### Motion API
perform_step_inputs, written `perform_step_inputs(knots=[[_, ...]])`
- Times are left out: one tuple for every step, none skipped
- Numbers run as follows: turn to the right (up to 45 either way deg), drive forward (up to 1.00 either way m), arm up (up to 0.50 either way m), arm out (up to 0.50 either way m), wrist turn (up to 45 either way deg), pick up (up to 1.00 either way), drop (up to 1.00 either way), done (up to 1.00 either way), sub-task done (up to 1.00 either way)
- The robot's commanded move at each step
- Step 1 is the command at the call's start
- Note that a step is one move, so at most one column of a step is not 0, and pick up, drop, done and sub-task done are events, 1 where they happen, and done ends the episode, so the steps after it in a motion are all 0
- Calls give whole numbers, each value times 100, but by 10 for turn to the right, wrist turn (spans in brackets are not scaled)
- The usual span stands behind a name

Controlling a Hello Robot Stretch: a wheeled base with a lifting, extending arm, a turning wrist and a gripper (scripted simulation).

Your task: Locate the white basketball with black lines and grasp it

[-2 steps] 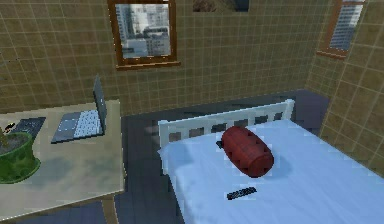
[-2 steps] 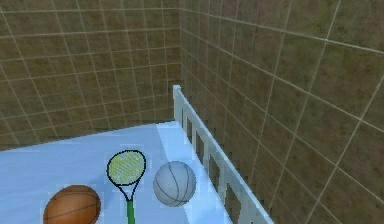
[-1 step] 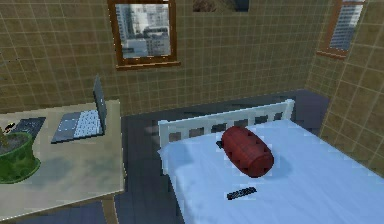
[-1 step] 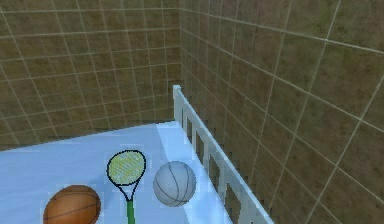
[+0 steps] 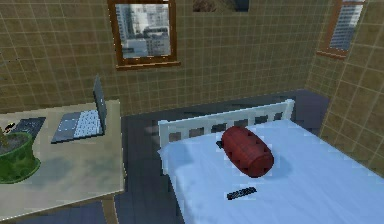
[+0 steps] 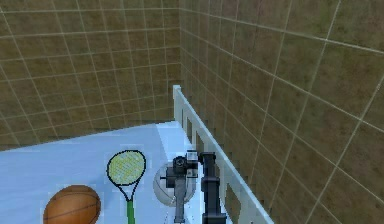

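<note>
The white ball with dark lines (image 6: 165, 190) lies on the pale blue-white bed sheet (image 6: 55, 165), low in the arm side view and just left of its middle. It is close to the white slatted bed rail (image 6: 198, 132) that runs along the tan tiled wall (image 6: 290, 80). My gripper (image 6: 180, 168) sits right at the ball, at the far end of the dark square arm (image 6: 211, 198). With the ball on the sheet behind it, I cannot tell whether the gripper is touching or holding it, nor how its fingers are set.

Just left of the ball lies a tennis racket with a black frame (image 6: 127, 168), its handle pointing toward the bottom edge. Further left, at the bottom edge, is an orange basketball (image 6: 72, 206).

In the forward view I see a bed with a white slatted end board (image 5: 225, 122). A dark red barrel-shaped cushion (image 5: 246, 150) rests on it, with a small flat black object (image 5: 241, 192) nearer to me. On the left stands a light wooden desk (image 5: 85, 170) with an open grey laptop (image 5: 85, 118) and a green potted plant (image 5: 15, 158). A wood-framed window (image 5: 145, 32) is set in the tiled wall above.
</note>
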Motion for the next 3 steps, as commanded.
perform_step_inputs(knots=[[0, 0, 0, 0, 450, 0, 0, 0, 0], [0, 0, 0, 0, 450, 0, 0, 0, 0], [0, 0, 0, 0, 450, 0, 0, 0, 0]])
